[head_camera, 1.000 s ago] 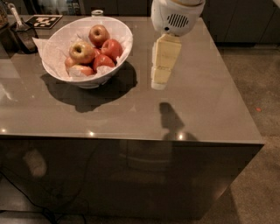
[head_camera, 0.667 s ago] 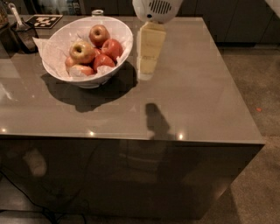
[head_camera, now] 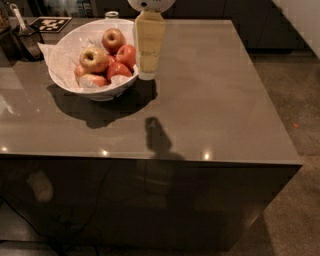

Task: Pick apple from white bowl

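The white bowl point(head_camera: 60, 75) stands at the back left of the grey table, lined with crumpled white paper and holding several apples. The apple point(head_camera: 93, 59), golden-green with a faint red blush, lies on top at the bowl's middle left. A redder streaked apple point(head_camera: 114, 39) lies behind it and plain red apples point(head_camera: 126, 55) to its right. My gripper point(head_camera: 147, 74) hangs down from the top of the camera view, pale and cream-coloured, just over the bowl's right rim, to the right of the apple.
The grey table point(head_camera: 210, 100) spreads to the right and front of the bowl. A black-and-white marker tag point(head_camera: 52, 24) and a dark holder with a utensil point(head_camera: 25, 37) stand at the back left. A small jar point(head_camera: 112, 15) stands behind the bowl.
My gripper has moved left across the table, from well right of the bowl to its right rim. The bowl and apples have not moved.
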Controlling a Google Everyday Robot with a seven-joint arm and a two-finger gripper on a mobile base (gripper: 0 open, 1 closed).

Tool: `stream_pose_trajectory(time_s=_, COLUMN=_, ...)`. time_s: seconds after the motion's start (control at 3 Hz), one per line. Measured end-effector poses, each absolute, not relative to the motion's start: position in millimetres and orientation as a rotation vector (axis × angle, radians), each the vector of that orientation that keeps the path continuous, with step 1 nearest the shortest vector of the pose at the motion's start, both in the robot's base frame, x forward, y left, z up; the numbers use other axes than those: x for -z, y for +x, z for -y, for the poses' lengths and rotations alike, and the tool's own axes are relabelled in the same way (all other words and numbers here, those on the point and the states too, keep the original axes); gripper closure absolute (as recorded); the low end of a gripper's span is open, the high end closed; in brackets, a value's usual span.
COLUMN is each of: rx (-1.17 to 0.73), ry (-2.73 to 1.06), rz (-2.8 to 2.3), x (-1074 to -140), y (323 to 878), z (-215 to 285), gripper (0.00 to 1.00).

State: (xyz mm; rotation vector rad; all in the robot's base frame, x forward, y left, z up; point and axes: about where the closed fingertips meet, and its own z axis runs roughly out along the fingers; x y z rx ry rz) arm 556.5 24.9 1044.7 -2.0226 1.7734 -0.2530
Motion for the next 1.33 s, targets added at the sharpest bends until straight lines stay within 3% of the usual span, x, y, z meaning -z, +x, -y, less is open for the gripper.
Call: stream_pose_trajectory(time_s=1.33, rx=0.220, ry=-2.089, rz=-1.623, x=-1064.2, y=631.3, z=-86.4, gripper=0.00)
